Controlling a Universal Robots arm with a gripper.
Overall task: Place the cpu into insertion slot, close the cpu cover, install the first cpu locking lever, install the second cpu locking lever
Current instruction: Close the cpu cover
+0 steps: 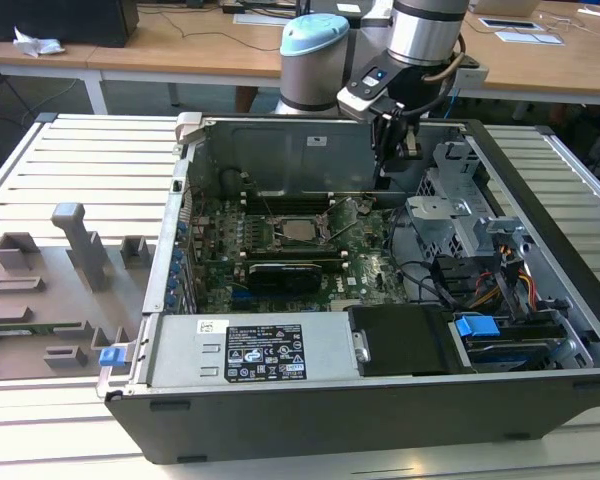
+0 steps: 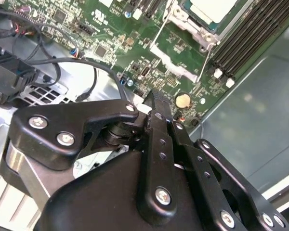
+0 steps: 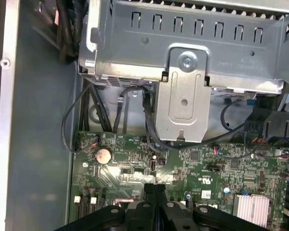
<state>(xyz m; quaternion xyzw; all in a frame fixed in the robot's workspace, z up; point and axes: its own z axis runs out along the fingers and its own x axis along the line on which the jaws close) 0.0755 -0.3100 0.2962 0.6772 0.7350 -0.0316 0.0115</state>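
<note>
The cpu [image 1: 300, 230] lies flat in the insertion slot [image 1: 278, 238] at the middle of the green board, its silver top facing up [image 2: 213, 6]. The silvery cpu cover [image 2: 192, 26] frames the chip and looks to lie down over it. Two thin wire levers [image 2: 161, 29] [image 2: 205, 62] angle away from the socket, unlatched. My gripper [image 1: 383, 176] hangs shut with nothing in it, to the exterior view's right of the socket and above the board's back edge. Its black fingertips meet in both wrist views [image 3: 154, 186] [image 2: 155, 97].
A metal drive cage [image 1: 450, 215] with a bracket [image 3: 183, 101] and loose black cables [image 3: 120, 110] stands close beside the gripper. The power supply [image 1: 250, 350] fills the case front. Memory slots [image 2: 243, 38] flank the socket. A grey fixture tray [image 1: 60, 280] lies outside, at the exterior view's left.
</note>
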